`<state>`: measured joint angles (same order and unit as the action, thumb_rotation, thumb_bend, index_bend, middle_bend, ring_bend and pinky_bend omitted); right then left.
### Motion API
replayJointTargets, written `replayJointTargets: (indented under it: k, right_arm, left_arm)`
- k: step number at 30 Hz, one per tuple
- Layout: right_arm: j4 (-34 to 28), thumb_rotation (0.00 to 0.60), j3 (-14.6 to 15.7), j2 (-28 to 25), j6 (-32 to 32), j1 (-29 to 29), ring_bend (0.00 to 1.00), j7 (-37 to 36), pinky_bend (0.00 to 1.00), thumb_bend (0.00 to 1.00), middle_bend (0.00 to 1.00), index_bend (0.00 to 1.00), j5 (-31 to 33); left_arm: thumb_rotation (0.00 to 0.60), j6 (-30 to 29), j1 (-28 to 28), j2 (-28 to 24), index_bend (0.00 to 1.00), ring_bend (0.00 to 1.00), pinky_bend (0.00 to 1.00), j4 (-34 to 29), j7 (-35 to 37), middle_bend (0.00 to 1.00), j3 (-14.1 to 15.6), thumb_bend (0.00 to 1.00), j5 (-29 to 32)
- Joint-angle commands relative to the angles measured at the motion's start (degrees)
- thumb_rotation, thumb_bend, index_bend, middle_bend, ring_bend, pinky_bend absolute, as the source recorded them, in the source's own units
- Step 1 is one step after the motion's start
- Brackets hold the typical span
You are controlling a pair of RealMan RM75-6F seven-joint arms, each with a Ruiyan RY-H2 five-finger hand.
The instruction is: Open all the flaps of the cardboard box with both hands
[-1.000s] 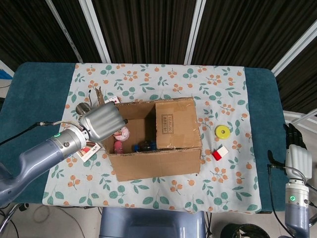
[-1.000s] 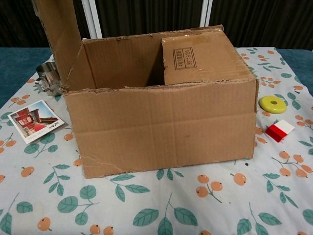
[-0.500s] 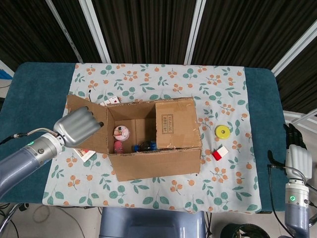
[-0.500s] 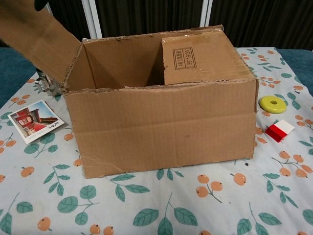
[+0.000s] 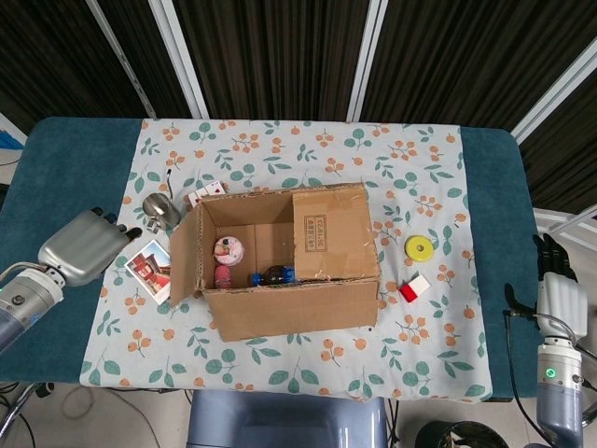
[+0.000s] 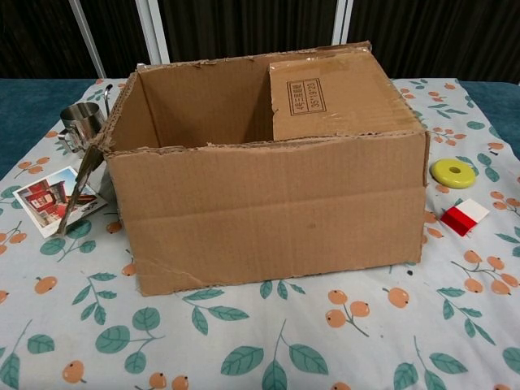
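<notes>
Cardboard box (image 5: 289, 271) right flap closed | left hand (image 5: 82, 246) open, empty, beside postcard (image 5: 149, 269) | right hand (image 5: 560, 297) unclear

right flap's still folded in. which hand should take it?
Probably the right. The closed flap lies over the box's right side, nearest the right hand, which hangs idle off the table edge. The left hand sits past the opened left flap, across the box.
</notes>
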<state>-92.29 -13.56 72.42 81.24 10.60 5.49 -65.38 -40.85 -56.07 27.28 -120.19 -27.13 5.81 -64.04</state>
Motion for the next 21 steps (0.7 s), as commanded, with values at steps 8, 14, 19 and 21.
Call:
replayJointTargets:
  k: [8,14,19,21]
  right_arm:
    - [-4.5,0.600,-0.4,-4.7,-1.5,3.4,0.00,3.3,0.23,0.44,0.00,0.00,-6.8]
    - [-10.2,0.600,-2.7,-10.3,-9.2,10.1,0.00,7.6,0.23,0.46,0.00,0.00,-9.9]
    - [-13.1,0.600,-5.0,-13.4,-18.5,17.8,0.00,11.3,0.23,0.48,0.00,0.00,-10.2]
    - [-13.3,0.600,-5.7,-13.5,-21.4,20.5,0.00,12.7,0.23,0.49,0.00,0.01,-10.2]
  left_arm:
    - [0.600,-42.9,29.4,27.3,0.00,0.00,0.03,15.4,10.2,0.00,-0.4,0.26,-8.1]
    - [0.600,-50.4,36.0,36.1,0.00,0.00,0.02,25.6,15.9,0.00,-1.6,0.26,-10.2]
    - [0.600,-51.1,38.3,39.7,0.00,0.00,0.01,31.0,18.9,0.00,-2.2,0.26,-11.2]
    - [0.600,-50.8,38.8,40.5,0.00,0.00,0.01,32.1,20.2,0.00,-2.4,0.26,-11.3]
